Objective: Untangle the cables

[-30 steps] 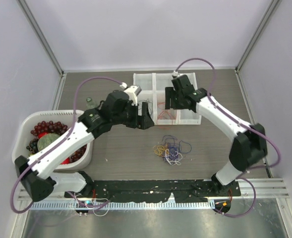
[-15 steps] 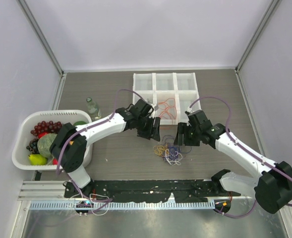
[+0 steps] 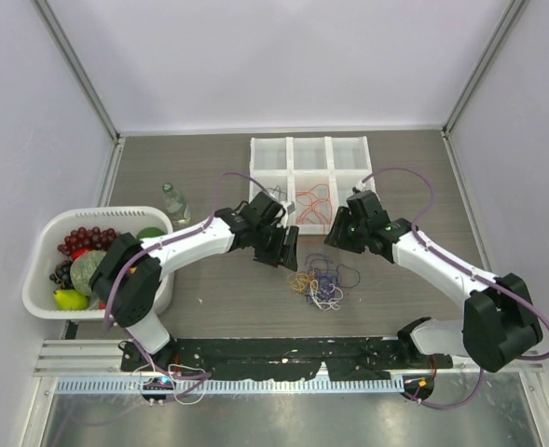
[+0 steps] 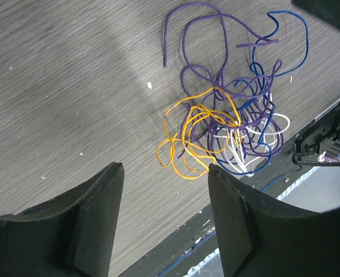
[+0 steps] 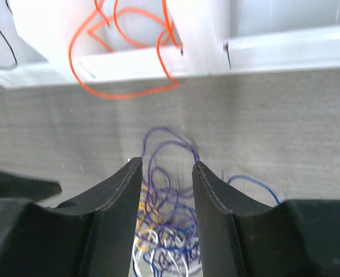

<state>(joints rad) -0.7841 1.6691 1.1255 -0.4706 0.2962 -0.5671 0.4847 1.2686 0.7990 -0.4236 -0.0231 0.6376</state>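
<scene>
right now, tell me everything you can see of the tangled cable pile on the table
The cable pile is a loose knot of hair-thin wires, yellow-orange, purple, blue and white loops interlaced, lying flat on the grey wood-grain table. Nothing grips it: the left claw and right claw hover open nearby.

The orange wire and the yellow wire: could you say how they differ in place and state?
The orange wire lies in the white tray, one loop spilling over its wall; the yellow wire lies on the table. The orange wire is clear of other colours; the yellow wire is tangled among purple, blue and white strands. Both are thin loops.
</scene>
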